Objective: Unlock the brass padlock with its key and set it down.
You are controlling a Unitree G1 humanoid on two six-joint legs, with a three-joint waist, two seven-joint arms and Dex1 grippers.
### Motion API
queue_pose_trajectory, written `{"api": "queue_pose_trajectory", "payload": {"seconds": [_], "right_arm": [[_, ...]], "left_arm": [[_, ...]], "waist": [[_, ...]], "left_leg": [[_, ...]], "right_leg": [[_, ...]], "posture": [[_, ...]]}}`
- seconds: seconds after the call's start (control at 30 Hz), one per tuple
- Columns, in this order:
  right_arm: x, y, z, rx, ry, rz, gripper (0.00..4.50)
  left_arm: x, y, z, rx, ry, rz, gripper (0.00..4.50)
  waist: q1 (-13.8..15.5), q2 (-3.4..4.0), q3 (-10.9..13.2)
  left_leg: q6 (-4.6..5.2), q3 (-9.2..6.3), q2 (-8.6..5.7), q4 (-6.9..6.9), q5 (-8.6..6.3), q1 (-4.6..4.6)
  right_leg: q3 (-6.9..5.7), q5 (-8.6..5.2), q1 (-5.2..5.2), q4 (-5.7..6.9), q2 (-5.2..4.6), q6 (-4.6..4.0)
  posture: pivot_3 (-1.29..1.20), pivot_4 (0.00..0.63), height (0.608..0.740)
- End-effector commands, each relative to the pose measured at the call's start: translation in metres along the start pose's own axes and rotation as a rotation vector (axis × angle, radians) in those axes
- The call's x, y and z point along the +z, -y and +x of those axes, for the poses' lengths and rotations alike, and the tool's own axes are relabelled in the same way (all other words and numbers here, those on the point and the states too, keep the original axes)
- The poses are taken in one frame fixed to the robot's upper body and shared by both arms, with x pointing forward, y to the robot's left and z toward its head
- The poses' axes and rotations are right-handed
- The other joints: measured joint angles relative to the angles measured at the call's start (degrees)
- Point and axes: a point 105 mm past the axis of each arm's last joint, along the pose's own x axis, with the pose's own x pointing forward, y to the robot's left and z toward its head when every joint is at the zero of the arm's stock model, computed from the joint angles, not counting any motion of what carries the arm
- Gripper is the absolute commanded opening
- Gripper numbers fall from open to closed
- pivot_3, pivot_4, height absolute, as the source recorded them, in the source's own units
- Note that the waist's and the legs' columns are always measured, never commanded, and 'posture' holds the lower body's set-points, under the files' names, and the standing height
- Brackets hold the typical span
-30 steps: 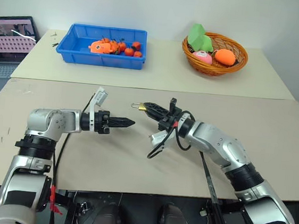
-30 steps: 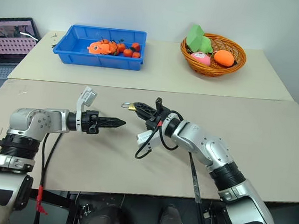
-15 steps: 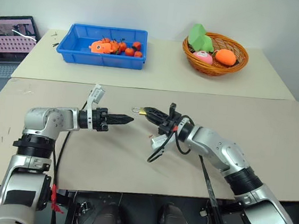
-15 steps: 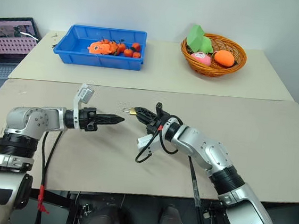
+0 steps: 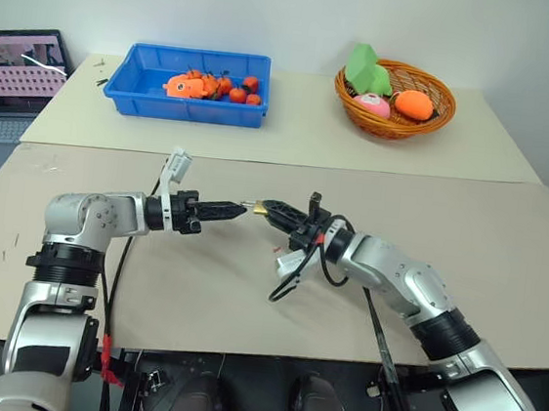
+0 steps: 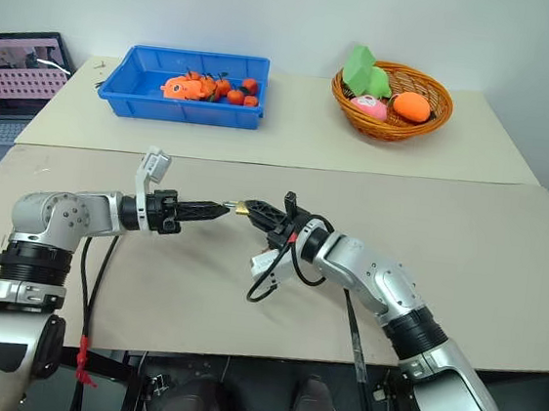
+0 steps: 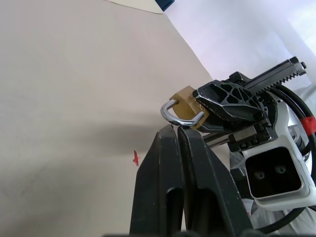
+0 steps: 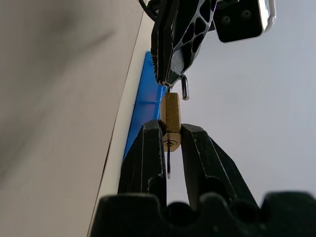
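Brass padlock (image 8: 171, 118) pinched by its body in the right hand (image 5: 272, 208), held above the bare middle of the bench (image 5: 508, 230). Left hand (image 5: 234, 209) fingers pressed together, tips touching the shackle; whether they grip it, cannot tell. Behind, well apart: blue bin (image 5: 189, 84) of small orange toys, wicker basket (image 5: 394, 98) of toy fruit, laptop (image 5: 7, 89) far left. Tiny red speck (image 7: 135, 158) on the bench below.
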Motion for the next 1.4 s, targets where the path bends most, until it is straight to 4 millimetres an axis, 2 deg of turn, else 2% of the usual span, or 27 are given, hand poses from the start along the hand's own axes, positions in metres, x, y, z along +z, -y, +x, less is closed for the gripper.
{"api": "queue_pose_trajectory", "payload": {"seconds": [0.03, 0.6, 0.8, 0.97, 1.1, 1.17, 1.2, 1.3, 1.4], "right_arm": [[0.006, 0.013, 0.002, -0.052, 0.023, -0.009, 0.13], [0.024, 0.009, -0.003, -0.043, 0.068, -0.036, 0.13], [0.014, 0.003, -0.006, -0.027, 0.029, -0.005, 0.13], [-0.004, -0.015, -0.013, 0.02, -0.035, 0.075, 0.13], [-0.007, -0.014, -0.015, 0.015, -0.036, 0.109, 0.13], [-0.008, -0.005, -0.016, -0.014, -0.028, 0.143, 0.13], [-0.006, 0.0, -0.017, -0.026, -0.018, 0.157, 0.13], [0.001, 0.007, -0.019, -0.032, 0.015, 0.18, 0.13], [0.017, 0.011, -0.016, -0.03, 0.06, 0.27, 0.13]], "left_arm": [[0.013, 0.011, 0.0, -0.037, 0.035, 0.029, 0.14], [0.01, 0.013, -0.001, -0.052, 0.021, 0.012, 0.14], [0.011, 0.014, -0.001, -0.059, 0.031, 0.01, 0.14], [0.031, 0.025, -0.011, -0.098, 0.105, 0.066, 0.14], [0.047, 0.043, -0.02, -0.132, 0.129, 0.189, 0.14], [0.039, 0.052, -0.024, -0.113, 0.035, 0.352, 0.14], [0.028, 0.051, -0.026, -0.086, -0.049, 0.448, 0.14], [-0.006, 0.036, -0.033, -0.038, -0.259, 0.674, 0.14], [-0.023, 0.035, -0.037, -0.074, -0.317, 0.712, 0.14]], "waist": [[-0.01, 0.0, 0.0], [-0.01, 0.0, 0.0], [0.06, 0.0, 0.0], [0.04, 0.0, 0.0], [-0.12, -0.01, 0.0], [-0.18, -0.01, 0.01], [-0.28, -0.01, 0.01], [-0.25, 0.06, -0.03], [0.2, 0.05, -0.03]], "left_leg": [[0.0, 0.0, 0.0, 0.0, 0.0, 0.0], [0.0, 0.0, 0.0, 0.0, 0.0, 0.01], [0.0, 0.0, 0.0, 0.0, 0.0, 0.01], [0.0, 0.0, 0.0, 0.0, 0.0, 0.01], [0.0, 0.0, 0.02, 0.0, 0.0, 0.01], [0.0, 0.0, 0.02, -0.01, 0.0, 0.0], [0.0, 0.0, 0.02, -0.02, 0.0, 0.0], [-0.07, 0.03, 0.01, -0.04, -0.04, 0.07], [-0.08, 0.02, 0.04, 0.01, -0.04, 0.06]], "right_leg": [[0.0, 0.0, 0.0, 0.0, 0.0, 0.0], [0.0, 0.0, 0.0, 0.0, 0.0, 0.0], [0.0, 0.0, 0.01, 0.0, 0.0, 0.0], [0.0, 0.0, 0.01, 0.0, 0.0, 0.0], [0.0, -0.01, 0.0, 0.0, 0.0, -0.01], [0.01, -0.01, -0.01, -0.01, 0.0, -0.01], [0.01, -0.01, -0.01, -0.02, 0.0, -0.02], [0.06, -0.06, 0.0, 0.01, 0.0, -0.08], [0.01, -0.08, 0.0, 0.07, 0.01, -0.12]], "posture": [[0.0, 0.15, 0.664], [0.0, 0.15, 0.664], [0.0, 0.15, 0.664], [0.0, 0.15, 0.664], [0.0, 0.15, 0.664], [0.0, 0.15, 0.664], [0.0, 0.15, 0.664], [0.0, 0.15, 0.664], [0.0, 0.15, 0.664]]}}
